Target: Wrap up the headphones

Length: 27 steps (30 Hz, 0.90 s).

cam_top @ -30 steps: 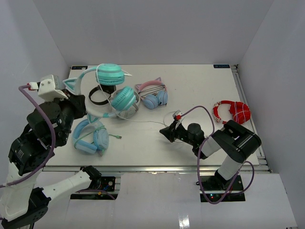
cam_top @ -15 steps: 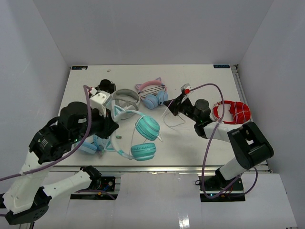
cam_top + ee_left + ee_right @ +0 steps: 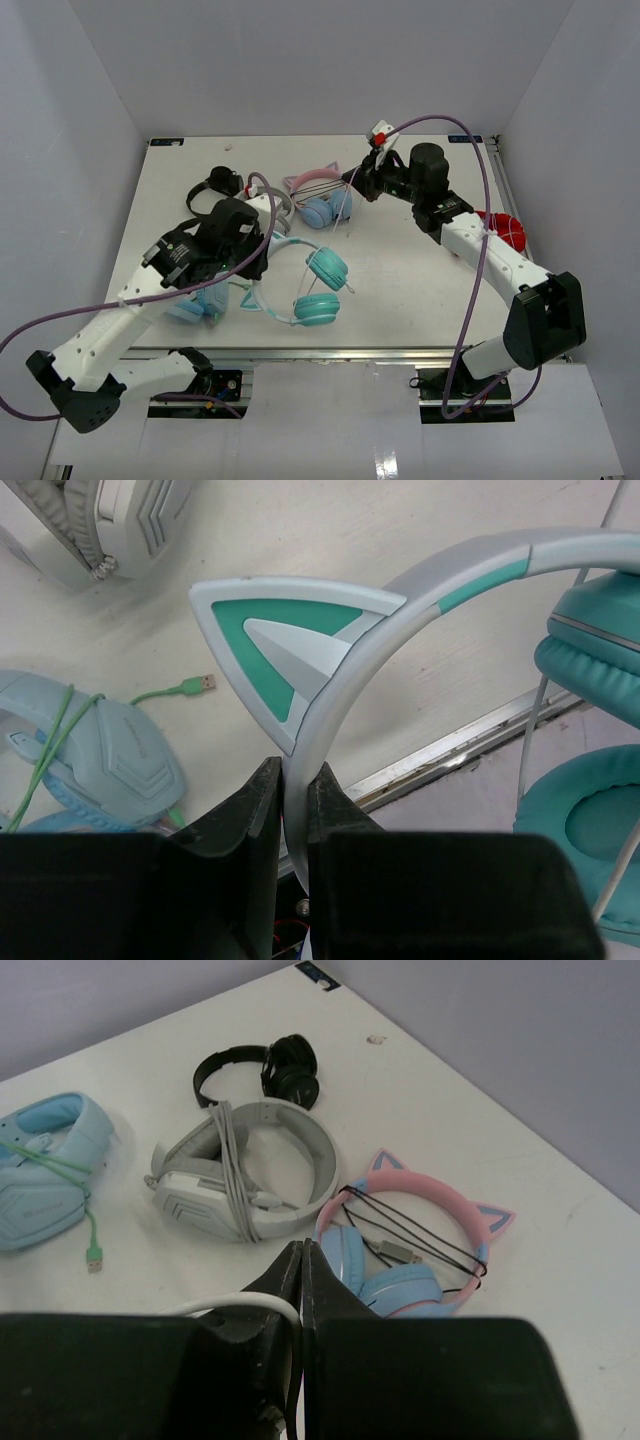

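Note:
The headphones (image 3: 318, 288) hang over the table's front middle, two turquoise cups (image 3: 327, 268) one behind the other to the right of a white headband (image 3: 400, 600) with a teal cat ear (image 3: 290, 640). My left gripper (image 3: 258, 262) is shut on that headband just below the ear, jaws (image 3: 293, 780) pinching it from both sides. Far back near the centre, my right gripper (image 3: 352, 182) is shut on the thin white cable (image 3: 235, 1305), which loops out beside its closed tips (image 3: 302, 1252). The cable's run down to the cups is hard to trace in the top view.
A pink cat-ear pair (image 3: 322, 198) lies right under the right gripper. A grey-white pair (image 3: 240, 1175) and a black pair (image 3: 213, 188) lie at the back left. A light-blue pair (image 3: 90, 760) with a green cable sits front left. A red pair (image 3: 508, 228) lies at right.
The left arm swung the headphones from the back left down to the front middle. The right gripper travelled from the front centre up to the back, cable in it.

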Tool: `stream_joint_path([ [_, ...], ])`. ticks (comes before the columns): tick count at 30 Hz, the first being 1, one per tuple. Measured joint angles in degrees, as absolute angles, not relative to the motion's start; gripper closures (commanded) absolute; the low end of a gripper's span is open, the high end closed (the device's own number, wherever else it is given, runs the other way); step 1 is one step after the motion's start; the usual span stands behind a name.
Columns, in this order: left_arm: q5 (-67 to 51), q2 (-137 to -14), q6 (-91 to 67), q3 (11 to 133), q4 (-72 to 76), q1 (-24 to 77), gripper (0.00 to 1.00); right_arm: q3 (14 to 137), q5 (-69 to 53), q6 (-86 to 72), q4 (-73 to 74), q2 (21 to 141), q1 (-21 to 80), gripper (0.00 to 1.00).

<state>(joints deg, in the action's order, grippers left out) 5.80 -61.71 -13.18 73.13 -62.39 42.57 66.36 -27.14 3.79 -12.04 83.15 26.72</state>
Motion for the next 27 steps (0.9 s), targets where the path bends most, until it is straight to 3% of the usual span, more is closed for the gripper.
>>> stream_joint_path([
  [12,17.87,-71.66,-13.24,71.51,-60.48,42.72,1.00,67.40,-28.43,7.97,0.10,81.67,33.96,0.92],
  [27,32.23,-79.00,-19.87,71.95,-59.20,39.85,1.00,67.68,-27.33,7.89,4.23,75.70,42.37,0.92],
])
